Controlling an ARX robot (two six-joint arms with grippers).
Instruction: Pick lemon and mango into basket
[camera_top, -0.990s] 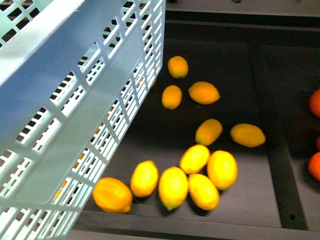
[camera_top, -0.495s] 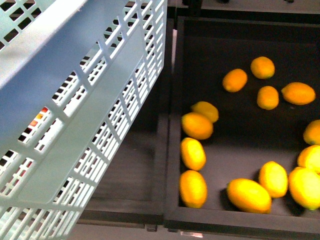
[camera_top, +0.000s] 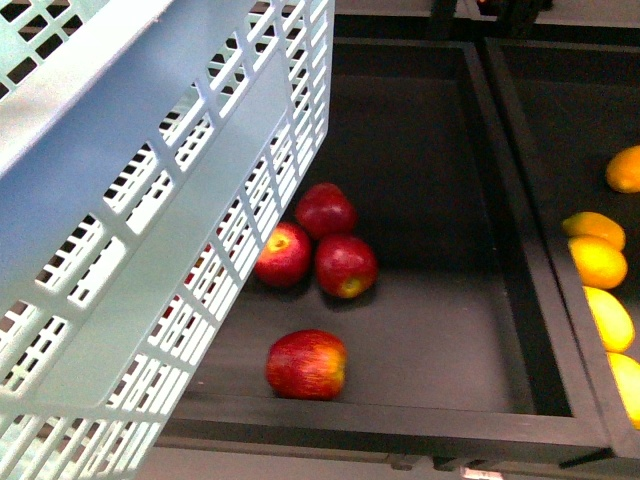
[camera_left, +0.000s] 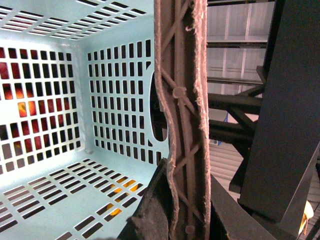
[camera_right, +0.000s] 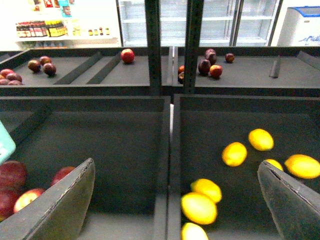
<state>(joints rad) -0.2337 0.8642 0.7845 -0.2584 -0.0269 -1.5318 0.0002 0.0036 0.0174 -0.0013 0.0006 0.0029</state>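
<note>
The light turquoise basket (camera_top: 150, 230) fills the left of the front view, held tilted above the shelf. In the left wrist view my left gripper (camera_left: 172, 220) is shut on the basket's brown handle (camera_left: 182, 115); the basket's slotted inside (camera_left: 60, 145) looks empty. Yellow lemons (camera_top: 600, 265) lie in the bin at the right edge of the front view. In the right wrist view my right gripper (camera_right: 175, 200) is open and empty, above the divider between two bins, with lemons (camera_right: 199, 207) just right of it. No mango that I can tell apart.
Red apples (camera_top: 320, 250) lie in the black bin (camera_top: 420, 400) in the middle of the front view, one (camera_top: 307, 364) near its front edge. A black divider (camera_top: 530, 250) separates it from the lemon bin. Farther shelves with dark red fruit (camera_right: 210, 65) show in the right wrist view.
The front view has swung left: the lemon bin slid off to the right edge and the apple bin now sits in the middle. The basket keeps its place in the view.
</note>
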